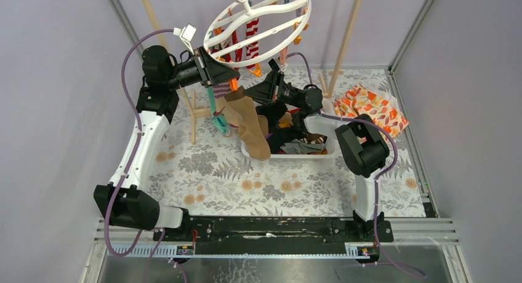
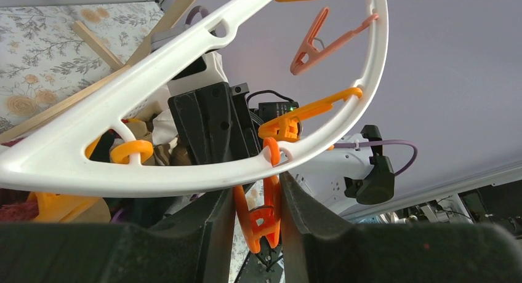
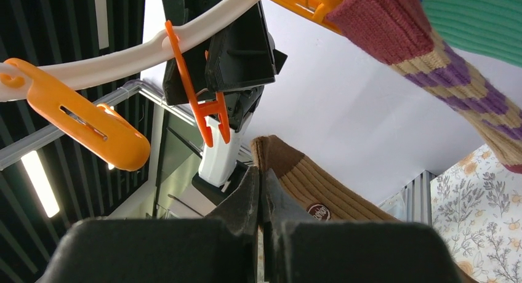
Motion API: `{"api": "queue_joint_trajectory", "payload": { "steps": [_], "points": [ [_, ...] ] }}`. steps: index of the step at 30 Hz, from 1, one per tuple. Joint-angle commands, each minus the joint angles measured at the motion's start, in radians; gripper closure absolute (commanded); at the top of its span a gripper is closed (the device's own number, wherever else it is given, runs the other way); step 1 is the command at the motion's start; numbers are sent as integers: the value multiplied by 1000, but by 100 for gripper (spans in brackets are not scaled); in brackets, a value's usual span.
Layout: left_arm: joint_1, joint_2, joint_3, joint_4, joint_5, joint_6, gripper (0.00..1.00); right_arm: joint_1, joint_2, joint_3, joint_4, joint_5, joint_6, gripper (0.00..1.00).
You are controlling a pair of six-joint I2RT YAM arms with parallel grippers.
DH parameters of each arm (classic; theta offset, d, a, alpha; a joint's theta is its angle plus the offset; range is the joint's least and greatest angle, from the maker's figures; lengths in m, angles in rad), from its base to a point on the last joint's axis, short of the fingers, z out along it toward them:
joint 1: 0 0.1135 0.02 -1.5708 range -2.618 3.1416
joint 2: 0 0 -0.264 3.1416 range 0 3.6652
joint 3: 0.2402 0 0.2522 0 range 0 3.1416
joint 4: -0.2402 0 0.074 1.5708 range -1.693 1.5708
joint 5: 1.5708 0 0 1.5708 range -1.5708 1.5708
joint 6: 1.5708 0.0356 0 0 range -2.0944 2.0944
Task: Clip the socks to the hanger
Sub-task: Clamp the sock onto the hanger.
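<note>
1. While the left gripper [image 2: 257, 197] pinches an orange clip [image 2: 266, 224] hanging from the lower rim of the white hanger [image 2: 154, 172], its 2 fingers pressed against the clip's sides, the right gripper [image 3: 261, 178] holds a tan sock [image 3: 320, 191] by its cuff just below that clip, fingers closed tight on the fabric
2. The sock's foot trails down over the edge of the white basket [image 1: 326, 155], where more socks [image 1: 289, 138] lie heaped; a maroon striped sock [image 3: 381, 24] hangs from another clip
3. The sock looks light, soft and limp, likely to droop wherever unsupported; the ribbed cuff edge is the best hold, drawn flat to slide between the clip's small jaws, and the free-hanging hanger may swing if pushed
</note>
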Motion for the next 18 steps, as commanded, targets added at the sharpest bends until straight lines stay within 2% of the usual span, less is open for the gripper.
{"api": "queue_joint_trajectory", "payload": {
  "steps": [1,18],
  "points": [
    [1,-30,-13,89,66,-12,100,14,-55,57,136,-7,14,100],
    [1,-38,-24,96,88,-8,100,15,-71,77,136,14,27,100]
  ]
}}
